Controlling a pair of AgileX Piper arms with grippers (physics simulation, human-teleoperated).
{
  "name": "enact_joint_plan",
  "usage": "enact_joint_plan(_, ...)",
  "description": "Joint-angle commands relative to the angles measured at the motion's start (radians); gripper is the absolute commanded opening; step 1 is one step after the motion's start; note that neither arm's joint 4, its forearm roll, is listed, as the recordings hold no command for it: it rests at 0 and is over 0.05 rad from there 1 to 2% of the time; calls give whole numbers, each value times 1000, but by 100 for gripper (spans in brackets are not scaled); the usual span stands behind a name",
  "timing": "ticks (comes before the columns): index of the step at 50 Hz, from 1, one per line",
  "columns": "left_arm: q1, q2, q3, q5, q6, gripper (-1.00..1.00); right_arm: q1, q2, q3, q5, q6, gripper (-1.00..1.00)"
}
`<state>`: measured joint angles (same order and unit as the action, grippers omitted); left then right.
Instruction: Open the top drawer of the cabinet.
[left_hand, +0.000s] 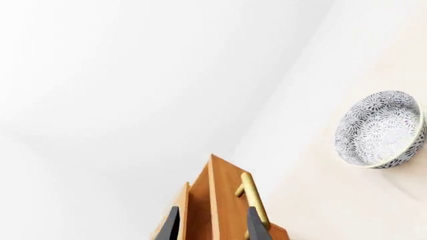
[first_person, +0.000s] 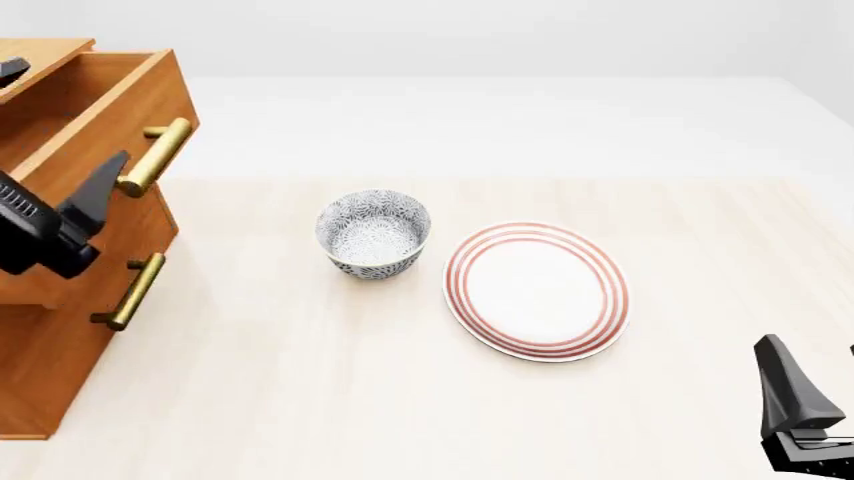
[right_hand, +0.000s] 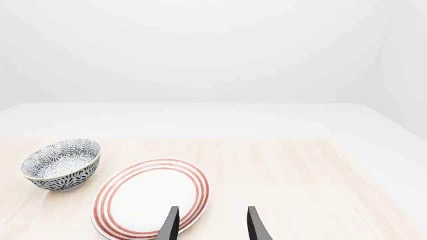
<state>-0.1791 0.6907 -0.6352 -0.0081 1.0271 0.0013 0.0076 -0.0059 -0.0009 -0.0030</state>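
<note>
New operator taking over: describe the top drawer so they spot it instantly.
Find the orange-brown wooden cabinet at the table's left edge. The top drawer is the uppermost one, already pulled out, its brass bar handle jutting farther toward the patterned bowl than the handle below.

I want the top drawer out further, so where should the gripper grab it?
Grip the top drawer by its brass handle, fingers closing across the bar from the front. The bar stands off the drawer face on posts, leaving a gap behind it.

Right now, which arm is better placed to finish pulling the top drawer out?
Left. Its hand is already at the cabinet, its fingers open around the top drawer front beside the brass handle. The right hand hangs open at the table's near right side, to the right of the plate.
</note>
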Motion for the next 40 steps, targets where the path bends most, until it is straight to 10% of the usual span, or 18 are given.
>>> enact_joint_plan(1, 20, -29, -148, 210, -195, 100, 0, 0, 0, 0, 0, 100)
enact_joint_plan(40, 76, 91, -511, 676, -733, 100, 0, 0, 0, 0, 0, 100)
